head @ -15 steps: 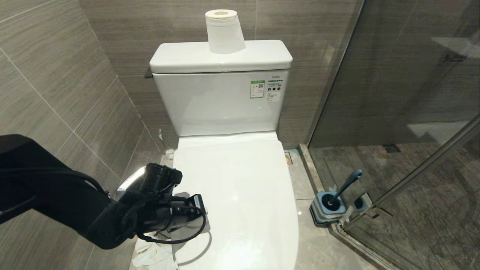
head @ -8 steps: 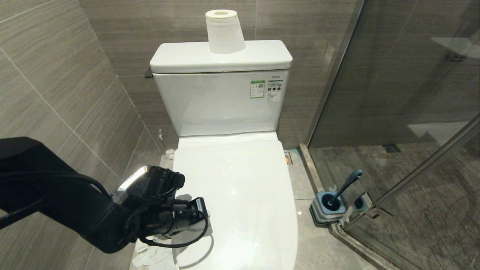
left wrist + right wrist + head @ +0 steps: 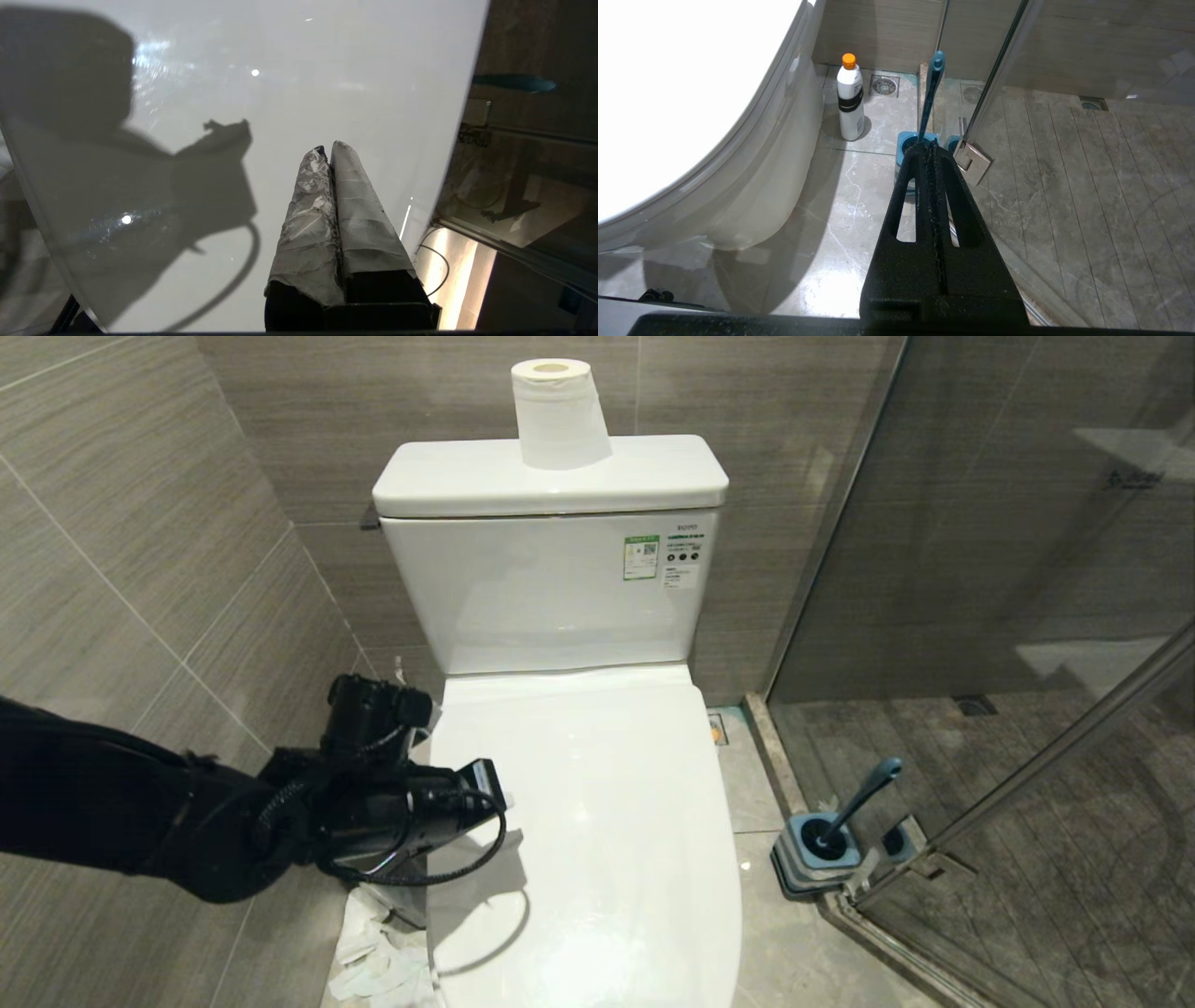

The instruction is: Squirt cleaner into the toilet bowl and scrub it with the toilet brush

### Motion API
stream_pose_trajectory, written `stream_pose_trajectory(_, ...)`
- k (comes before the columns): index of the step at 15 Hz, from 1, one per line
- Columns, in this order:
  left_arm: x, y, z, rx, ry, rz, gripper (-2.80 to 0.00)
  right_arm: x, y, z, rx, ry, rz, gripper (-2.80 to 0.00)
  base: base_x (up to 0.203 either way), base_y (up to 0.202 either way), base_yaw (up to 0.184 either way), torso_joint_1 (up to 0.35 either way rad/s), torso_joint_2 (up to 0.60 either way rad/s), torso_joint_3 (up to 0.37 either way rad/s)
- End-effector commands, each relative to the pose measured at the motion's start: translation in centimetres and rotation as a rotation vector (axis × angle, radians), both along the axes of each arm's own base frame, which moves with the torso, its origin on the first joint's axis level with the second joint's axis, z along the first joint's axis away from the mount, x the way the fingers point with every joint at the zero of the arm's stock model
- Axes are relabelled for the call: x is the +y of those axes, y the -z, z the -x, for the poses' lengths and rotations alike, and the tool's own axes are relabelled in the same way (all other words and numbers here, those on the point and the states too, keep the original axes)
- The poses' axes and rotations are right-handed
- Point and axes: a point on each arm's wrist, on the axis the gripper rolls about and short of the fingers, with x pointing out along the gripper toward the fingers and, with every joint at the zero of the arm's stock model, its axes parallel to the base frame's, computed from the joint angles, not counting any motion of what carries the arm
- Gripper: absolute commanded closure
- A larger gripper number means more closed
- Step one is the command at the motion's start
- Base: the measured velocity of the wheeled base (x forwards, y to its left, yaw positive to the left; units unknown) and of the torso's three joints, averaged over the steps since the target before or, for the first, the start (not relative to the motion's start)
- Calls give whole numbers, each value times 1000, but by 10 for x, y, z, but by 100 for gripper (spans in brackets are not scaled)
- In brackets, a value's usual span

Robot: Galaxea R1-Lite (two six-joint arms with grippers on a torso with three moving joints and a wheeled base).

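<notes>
Reaching in from nine o'clock of the head view, the left arm holds its left pincer [image 3: 485, 784] over the left edge of the closed lid [image 3: 597, 803] of the toilet bowl [image 3: 560, 597], fingers pressed together with nothing between them. Toward twelve o'clock the tank carries a paper roll [image 3: 557, 413] on its top. At three to four o'clock the toilet brush [image 3: 864, 798] leans in its holder [image 3: 812, 859] on the floor [image 3: 775, 933], tight against the foot of the glass shower door [image 3: 980, 569], with a strip of bare tile between holder and lid edge. At seven o'clock crumpled tissue [image 3: 373, 952] lies in the narrow gap between the wall and the bowl. From the left wrist view, the left pincer's foil-wrapped fingers [image 3: 359, 210] lie closed against each other above the glossy lid [image 3: 299, 70], whose curved rim runs down at three o'clock, with floor and glass beyond it; the arm's shadow falls across the lid at nine o'clock. From the right wrist view, the right pincer [image 3: 930, 149] is closed and empty, hanging over the floor [image 3: 831, 224] beside the bowl; the toilet bowl's [image 3: 752, 186] side curves away at nine to ten o'clock. Just past the fingertips the toilet brush's [image 3: 930, 93] handle rises from its holder [image 3: 906, 142], close beside the glass door's hinge [image 3: 973, 161]. At eleven o'clock a white bottle [image 3: 850, 100] with an orange cap stands on open tile, apart from both bowl and holder.
</notes>
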Motion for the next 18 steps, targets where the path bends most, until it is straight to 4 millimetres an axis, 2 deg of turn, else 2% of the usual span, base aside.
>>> stream_pose_trajectory(1, 10, -70, 16, -48, -2, 8, 0, 0, 0, 0, 2, -1, 1, 0, 0, 0, 0, 0, 0, 0)
stream_pose_trajectory(4, 41, -110, 43, -75, 27, -184, 0, 0, 0, 0, 2, -1, 1, 0, 0, 0, 0, 0, 0, 0)
stream_pose_trajectory(7, 74, -111, 39, -97, 25, -350, 0, 0, 0, 0, 2, -1, 1, 0, 0, 0, 0, 0, 0, 0)
stream_pose_trajectory(8, 78, -104, 33, -81, 35, -395, 0, 0, 0, 0, 2, -1, 1, 0, 0, 0, 0, 0, 0, 0)
stream_pose_trajectory(10, 91, -103, 31, -95, 47, -505, 0, 0, 0, 0, 2, -1, 1, 0, 0, 0, 0, 0, 0, 0)
stream_pose_trajectory(11, 101, -108, 32, -126, 44, -566, 0, 0, 0, 0, 2, -1, 1, 0, 0, 0, 0, 0, 0, 0)
stream_pose_trajectory(13, 112, -142, 43, -268, 30, -633, 0, 0, 0, 0, 2, -1, 1, 0, 0, 0, 0, 0, 0, 0)
stream_pose_trajectory(15, 116, -179, 72, -417, -14, -628, 0, 0, 0, 0, 2, -1, 1, 0, 0, 0, 0, 0, 0, 0)
stream_pose_trajectory(18, 124, -227, 148, -655, -95, -586, 0, 0, 0, 0, 1, -1, -1, 0, 0, 0, 0, 0, 0, 0)
